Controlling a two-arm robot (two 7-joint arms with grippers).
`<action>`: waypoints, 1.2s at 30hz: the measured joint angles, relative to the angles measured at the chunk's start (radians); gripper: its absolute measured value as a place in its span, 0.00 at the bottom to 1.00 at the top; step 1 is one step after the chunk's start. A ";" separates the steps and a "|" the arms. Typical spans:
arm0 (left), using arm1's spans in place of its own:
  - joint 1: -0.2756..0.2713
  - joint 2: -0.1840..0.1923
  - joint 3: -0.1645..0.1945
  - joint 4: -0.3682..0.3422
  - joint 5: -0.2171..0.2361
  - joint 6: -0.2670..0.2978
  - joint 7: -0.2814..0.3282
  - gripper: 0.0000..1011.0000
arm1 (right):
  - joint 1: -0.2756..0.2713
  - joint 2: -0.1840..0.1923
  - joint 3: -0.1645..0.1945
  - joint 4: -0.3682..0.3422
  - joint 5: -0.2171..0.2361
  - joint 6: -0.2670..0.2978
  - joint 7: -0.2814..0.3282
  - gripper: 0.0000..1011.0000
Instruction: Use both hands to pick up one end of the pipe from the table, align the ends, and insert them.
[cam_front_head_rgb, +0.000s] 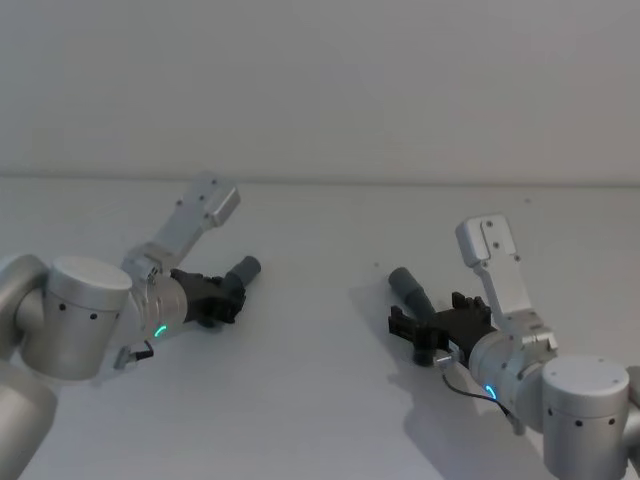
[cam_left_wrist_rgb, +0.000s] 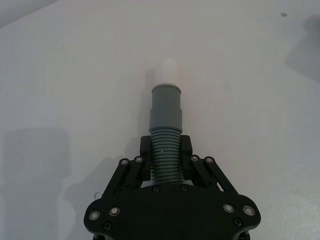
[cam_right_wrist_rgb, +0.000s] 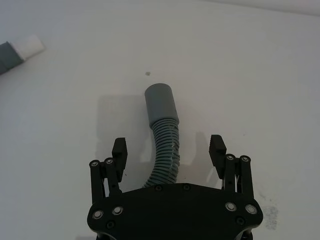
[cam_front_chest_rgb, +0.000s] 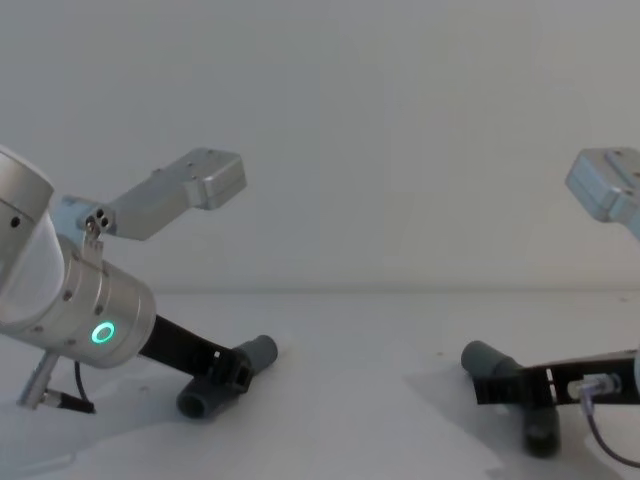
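Left claw (cam_left_wrist_rgb: 165, 148) is clenched on the ribbed middle of the dark-grey bent pipe piece with the narrow white tip (cam_left_wrist_rgb: 165, 107), lower left of the head view. Right claw (cam_right_wrist_rgb: 167, 146) is released, jaws straddling the ribs of the second dark-grey pipe piece with the plain grey cuff (cam_right_wrist_rgb: 161, 102), lying on the plain white worktop (cam_front_head_rgb: 320, 400) at lower right. Step in hand, I reckon: close the right. Centre on the ribs just behind the cuff and squeeze square, so it doesn't swing on lift.

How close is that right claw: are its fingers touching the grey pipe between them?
Apart. The right wrist view shows the right gripper open, with bare table between each of its fingers and the ribbed pipe piece.
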 joint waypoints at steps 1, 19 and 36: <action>0.000 0.000 0.000 0.000 0.000 0.000 0.000 0.31 | 0.001 -0.002 0.001 0.001 0.000 0.002 -0.001 0.99; 0.000 0.000 0.000 0.000 0.000 0.000 0.000 0.31 | 0.011 -0.035 0.023 0.017 0.015 0.030 -0.002 0.79; 0.000 0.000 0.000 0.000 0.000 0.000 0.000 0.31 | 0.013 -0.044 0.028 0.022 0.018 0.036 0.000 0.26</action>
